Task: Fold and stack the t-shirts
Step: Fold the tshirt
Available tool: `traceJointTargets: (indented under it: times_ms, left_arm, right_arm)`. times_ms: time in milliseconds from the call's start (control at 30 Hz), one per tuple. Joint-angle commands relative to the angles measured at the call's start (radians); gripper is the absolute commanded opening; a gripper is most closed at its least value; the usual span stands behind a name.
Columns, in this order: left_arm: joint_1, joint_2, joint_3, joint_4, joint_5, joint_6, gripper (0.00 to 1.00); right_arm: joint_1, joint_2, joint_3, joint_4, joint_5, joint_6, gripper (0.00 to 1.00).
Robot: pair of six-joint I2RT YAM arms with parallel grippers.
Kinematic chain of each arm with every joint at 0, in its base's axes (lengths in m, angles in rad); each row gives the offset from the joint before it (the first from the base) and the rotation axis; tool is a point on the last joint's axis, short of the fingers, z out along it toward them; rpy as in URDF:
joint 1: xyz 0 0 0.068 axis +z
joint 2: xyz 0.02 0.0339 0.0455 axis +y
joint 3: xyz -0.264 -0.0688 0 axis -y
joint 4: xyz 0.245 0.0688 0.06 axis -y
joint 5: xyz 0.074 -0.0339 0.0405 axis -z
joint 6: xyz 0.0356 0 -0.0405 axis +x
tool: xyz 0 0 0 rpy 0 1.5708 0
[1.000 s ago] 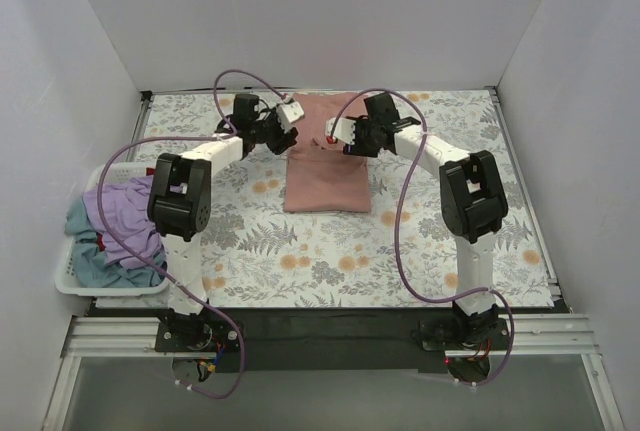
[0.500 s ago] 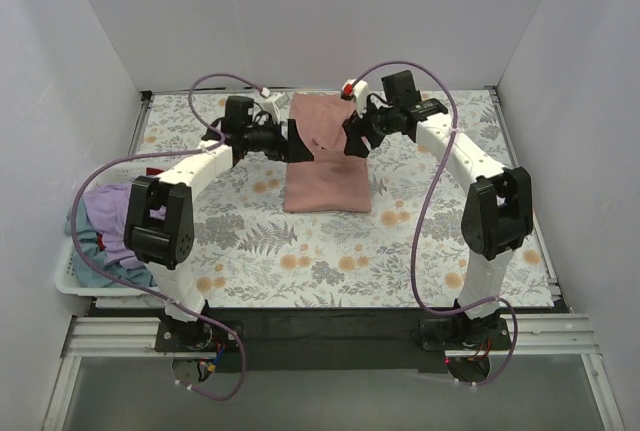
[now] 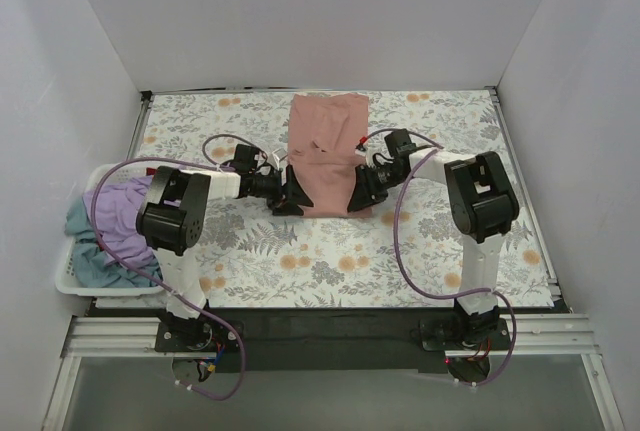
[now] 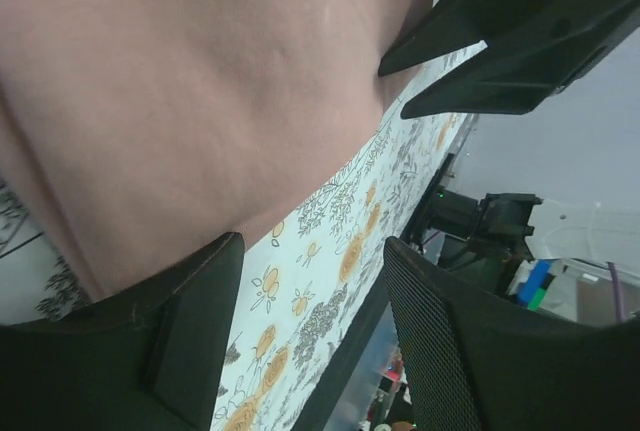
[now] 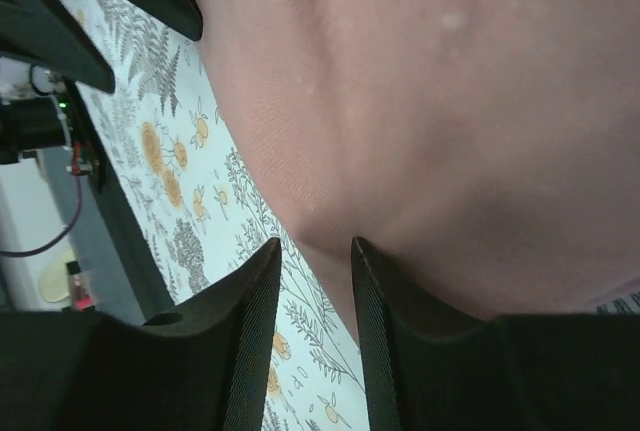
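The salmon-pink t-shirt (image 3: 325, 151) lies folded into a long strip at the table's middle, reaching toward the back edge. My left gripper (image 3: 288, 198) is low at its near left corner, and my right gripper (image 3: 357, 191) is low at its near right corner. In the left wrist view the gripper (image 4: 312, 243) is open, with the pink cloth (image 4: 200, 81) at one fingertip and bare tablecloth in the gap. In the right wrist view the gripper (image 5: 315, 243) is open a little, with the edge of the pink cloth (image 5: 420, 81) reaching between the tips. A lavender t-shirt (image 3: 125, 216) and a teal t-shirt (image 3: 90, 261) lie in the basket.
A white plastic basket (image 3: 62, 276) stands off the table's left edge. The table has a floral cloth (image 3: 300, 261). White walls close in the left, back and right sides. Purple cables loop from both arms over the table.
Both grippers have come from the shirt's far half toward me to its near corners and dropped low to the table. The pink shirt now lies flat as one long strip.
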Motion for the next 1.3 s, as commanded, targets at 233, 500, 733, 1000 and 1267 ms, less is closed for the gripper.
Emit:
traceJointTargets:
  times_ms: [233,500,733,1000,1267]
  left_arm:
    - [0.084,-0.142,-0.098,-0.003,0.14,0.137,0.56]
    - [0.078,-0.379,-0.053,-0.171,0.022,0.841,0.58]
    - [0.021,-0.381,-0.165,-0.117,-0.079,1.472,0.57]
    - [-0.061,-0.31,-0.225,0.023,-0.164,1.585,0.56]
    - [-0.086,-0.218,-0.22,0.042,-0.251,1.61,0.46]
  right_arm:
    - [-0.098,-0.12,-0.113,-0.061,-0.027,-0.116,0.43]
    - [-0.068,-0.36,-0.129,-0.07,0.241,-0.584,0.53]
    - [0.07,-0.448,-0.277,0.124,0.441,-0.881,0.6]
    - [0.161,-0.402,-0.313,0.184,0.478,-0.944,0.61]
    - [0.181,-0.326,-0.348,0.196,0.542,-0.998,0.56]
